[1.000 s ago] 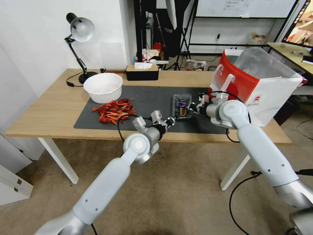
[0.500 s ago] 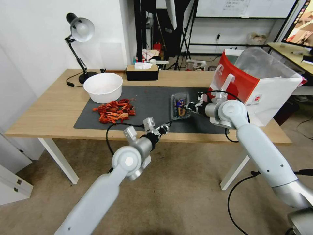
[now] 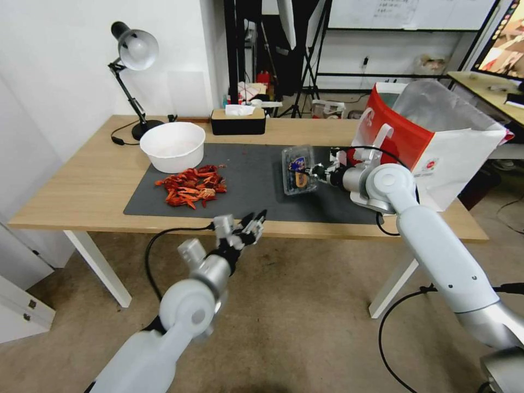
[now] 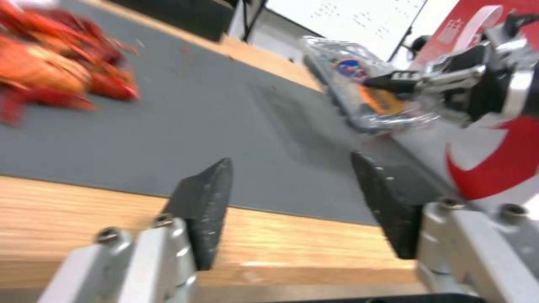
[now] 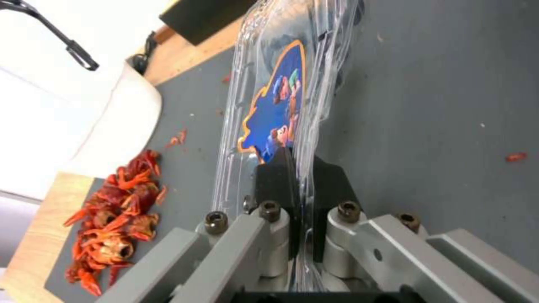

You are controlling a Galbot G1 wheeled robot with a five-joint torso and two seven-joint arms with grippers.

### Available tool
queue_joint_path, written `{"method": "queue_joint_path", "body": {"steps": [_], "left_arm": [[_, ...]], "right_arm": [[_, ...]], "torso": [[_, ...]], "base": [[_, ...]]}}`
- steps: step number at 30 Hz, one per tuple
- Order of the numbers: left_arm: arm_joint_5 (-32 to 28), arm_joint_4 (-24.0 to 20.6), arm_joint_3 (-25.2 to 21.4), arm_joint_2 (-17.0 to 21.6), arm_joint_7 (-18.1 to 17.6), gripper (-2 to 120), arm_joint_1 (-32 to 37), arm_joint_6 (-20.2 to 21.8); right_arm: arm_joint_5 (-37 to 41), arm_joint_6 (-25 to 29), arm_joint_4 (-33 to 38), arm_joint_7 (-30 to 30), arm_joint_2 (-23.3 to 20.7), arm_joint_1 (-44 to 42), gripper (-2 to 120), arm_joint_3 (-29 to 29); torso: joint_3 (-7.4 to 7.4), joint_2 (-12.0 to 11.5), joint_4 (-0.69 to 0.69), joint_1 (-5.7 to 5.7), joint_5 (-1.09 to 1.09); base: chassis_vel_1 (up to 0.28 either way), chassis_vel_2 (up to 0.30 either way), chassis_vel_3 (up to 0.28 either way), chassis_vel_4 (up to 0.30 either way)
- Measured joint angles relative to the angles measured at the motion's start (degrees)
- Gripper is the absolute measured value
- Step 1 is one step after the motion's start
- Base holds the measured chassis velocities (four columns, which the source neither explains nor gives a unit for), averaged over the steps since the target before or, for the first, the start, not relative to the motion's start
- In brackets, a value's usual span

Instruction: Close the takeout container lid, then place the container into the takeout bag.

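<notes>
One half of the job looks done: the takeout container [image 3: 299, 177] reads as closed, its lid [image 5: 275, 105] lying flat against the base with the colourful sticker showing through the clear plastic. What is left is the second half, getting it into the takeout bag [image 3: 431, 142], which stands open at the right of the head view with its foil lining showing.

In the head view the container sits just right of centre, tilted up on edge and seemingly lifted off the grey mat [image 3: 245, 169] (I judge this from the tilt and the shadow below it in the left wrist view, not from a clear gap). The right gripper [image 3: 315, 173] has it pinched by the rim nearest the bag; in the right wrist view the two black fingers [image 5: 275, 176] press tight on the thin plastic edge at lower centre of the frame. The right arm reaches in from the lower right, forearm nearly level, wrist just beside the bag's red face.

The left gripper [image 3: 252, 221] hangs at lower centre of the head view, off the table's [image 3: 82, 185] front edge, jaws spread wide and holding nothing, pointed toward the mat.

The crayfish pile [image 3: 191, 186] and white bowl [image 3: 172, 146] lie at centre left, well apart from the container.
</notes>
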Motion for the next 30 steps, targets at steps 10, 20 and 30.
{"method": "queue_joint_path", "body": {"steps": [10,20,30], "left_arm": [[19.54,1.49,-2.71,-0.31,0.79,96,7.28,-9.55],[24.82,3.19,-3.94,-1.79,-0.7,100,9.99,-12.35],[25.59,6.54,-3.14,-3.73,0.13,100,9.15,-14.83]], "right_arm": [[-0.22,1.81,3.3,-1.61,-1.02,-0.66,0,1.71],[-8.71,9.79,6.56,-8.99,-2.6,-0.21,0,1.48],[-22.45,23.66,10.14,-11.0,-7.85,-0.26,0,5.26]], "torso": [[0.0,0.0,-0.02,0.0,0.01],[0.0,0.0,0.0,0.0,0.02],[0.0,-0.01,-0.01,0.01,0.01]], "base": [[0.0,0.0,0.0,0.0],[0.0,0.0,0.0,0.0],[0.0,0.0,0.0,0.0]]}}
